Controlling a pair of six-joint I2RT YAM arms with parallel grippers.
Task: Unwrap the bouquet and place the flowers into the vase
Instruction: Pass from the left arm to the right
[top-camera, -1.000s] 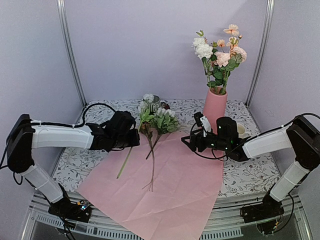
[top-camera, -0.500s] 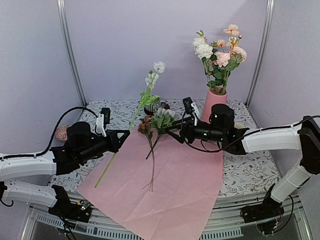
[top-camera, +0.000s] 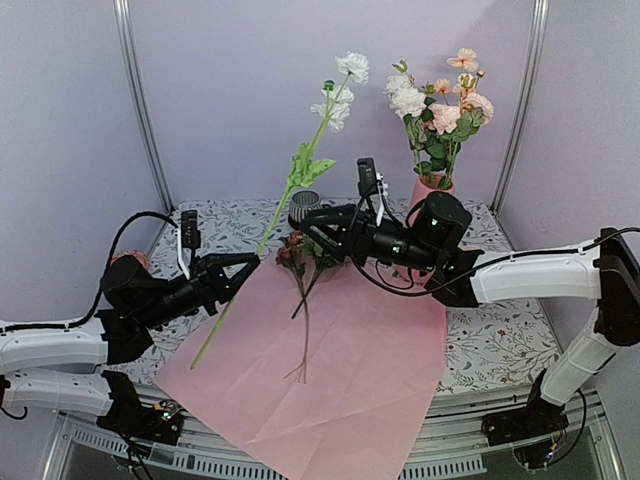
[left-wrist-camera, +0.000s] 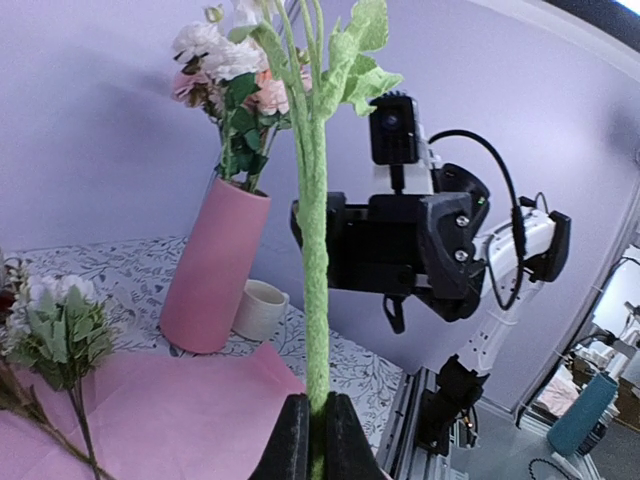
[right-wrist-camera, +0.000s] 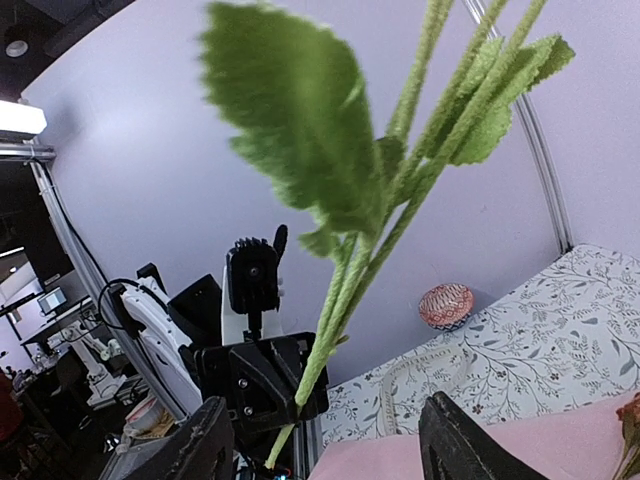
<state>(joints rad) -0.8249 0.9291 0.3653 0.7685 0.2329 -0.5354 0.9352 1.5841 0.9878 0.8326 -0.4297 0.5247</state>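
1. The left fingers (left-wrist-camera: 293, 447) are pressed together on the green stem of a white-headed flower (top-camera: 303, 172), pinching it low down, with a length of stem sticking out below the grip
2. From that grip the stem slants up and toward the right arm, with green leaves about halfway along and white blooms at the top against the back wall, about level with the blooms in the vase
3. The right fingers (right-wrist-camera: 212, 440) are spread apart and pinch nothing; they are held above the bench (top-camera: 490, 350) pointing toward the left arm. In the right wrist view the leafy part of the stem shows in the gap between them, and I cannot tell whether it touches either one
4. Below both arms the pink paper (top-camera: 340, 370) lies opened flat on the bench, and a few loose flowers (top-camera: 305, 262) lie on its far part
5. The vase (left-wrist-camera: 210, 270) stands upright at the far right of the bench, behind the right arm, holding a bunch of white, peach and pink blooms (top-camera: 440, 110); a cream cup (left-wrist-camera: 262, 308) sits just beside it
6. A ribbed mug (top-camera: 303, 203) stands beyond the paper's far edge, and a small red patterned bowl (right-wrist-camera: 446, 305) sits on the bench behind the left arm
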